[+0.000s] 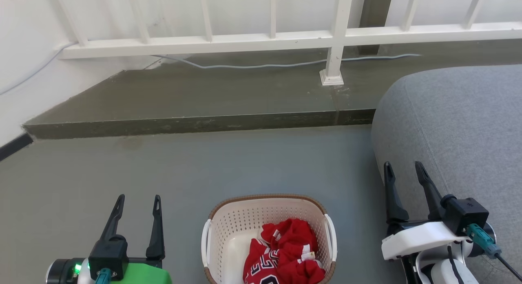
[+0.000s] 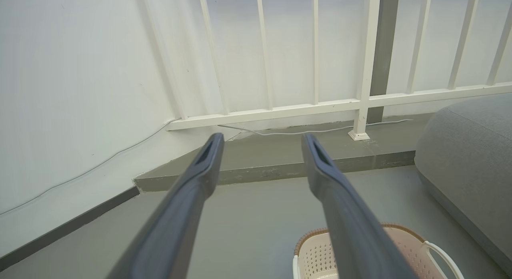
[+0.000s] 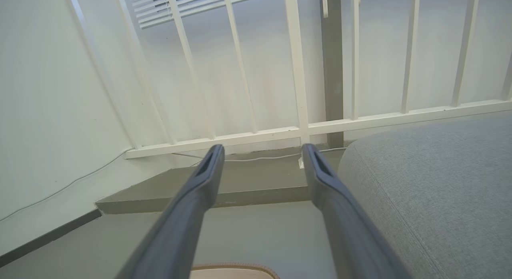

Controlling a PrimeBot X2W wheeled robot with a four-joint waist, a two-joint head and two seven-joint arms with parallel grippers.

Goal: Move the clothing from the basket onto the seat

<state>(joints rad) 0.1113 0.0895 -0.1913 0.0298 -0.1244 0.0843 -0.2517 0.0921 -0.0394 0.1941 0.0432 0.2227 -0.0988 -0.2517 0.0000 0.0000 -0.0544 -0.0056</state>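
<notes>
The cream basket point(image 1: 228, 231) with a brown rim stands on the floor at the bottom centre of the head view. Crumpled red clothing point(image 1: 285, 255) with white lettering lies in its right half. The grey seat point(image 1: 456, 121) fills the right side. My left gripper point(image 1: 138, 199) is open and empty, left of the basket. My right gripper point(image 1: 403, 166) is open and empty, right of the basket, in front of the seat's edge. The left wrist view catches the basket's rim point(image 2: 404, 231) under the open fingers point(image 2: 208, 159), with the seat point(image 2: 468, 155) at right. The seat point(image 3: 432, 183) lies beside my right fingers point(image 3: 316, 167).
A raised concrete step point(image 1: 195, 100) runs across behind the floor, carrying a white railing point(image 1: 285, 37) with a post point(image 1: 334, 72) and a thin cable point(image 1: 261, 65). A white wall point(image 1: 24, 51) closes the left side. Grey floor point(image 1: 204, 166) lies between the basket and the step.
</notes>
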